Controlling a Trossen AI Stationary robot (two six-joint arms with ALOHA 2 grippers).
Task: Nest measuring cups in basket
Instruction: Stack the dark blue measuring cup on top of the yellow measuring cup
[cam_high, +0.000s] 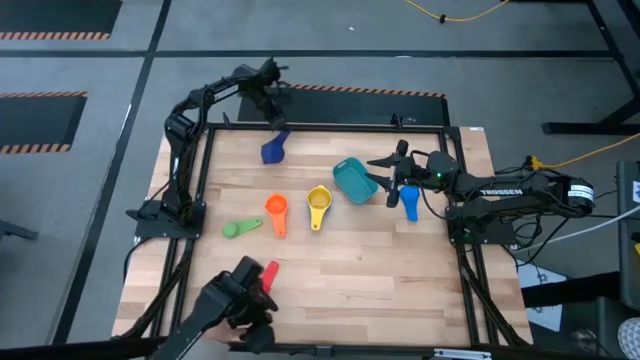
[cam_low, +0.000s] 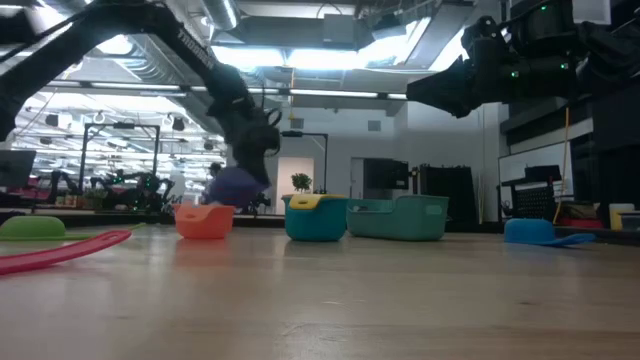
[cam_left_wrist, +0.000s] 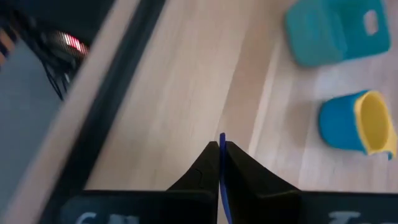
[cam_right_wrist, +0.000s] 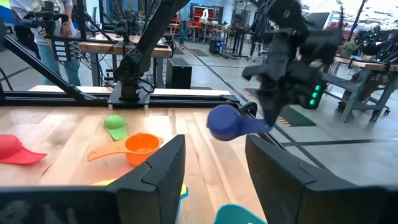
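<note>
My left gripper (cam_high: 277, 125) is over the table's far edge, shut on the dark blue measuring cup (cam_high: 275, 149), which also shows in the right wrist view (cam_right_wrist: 225, 122). My right gripper (cam_high: 386, 182) is open and empty, above the table just right of the teal basket (cam_high: 351, 180). The yellow cup (cam_high: 318, 205) sits inside a blue cup (cam_left_wrist: 339, 121) on the table. The orange cup (cam_high: 277, 212), the green cup (cam_high: 238, 228), the red cup (cam_high: 268, 272) and the light blue cup (cam_high: 410, 205) lie singly on the table. My left gripper pinches the dark blue cup's flat handle (cam_left_wrist: 221, 146) between its two shut fingers. The handle stands edge-on between them. The fingers slant down from the table's far side. The bowl (cam_right_wrist: 222, 123) sticks out beyond the fingers, lifted clear of the table.
Dark frame rails run along the table's far, left and right edges (cam_high: 330, 125). A dark arm reaches in over the near edge by the red cup. Bare wood lies in the near right part of the table (cam_high: 390, 280).
</note>
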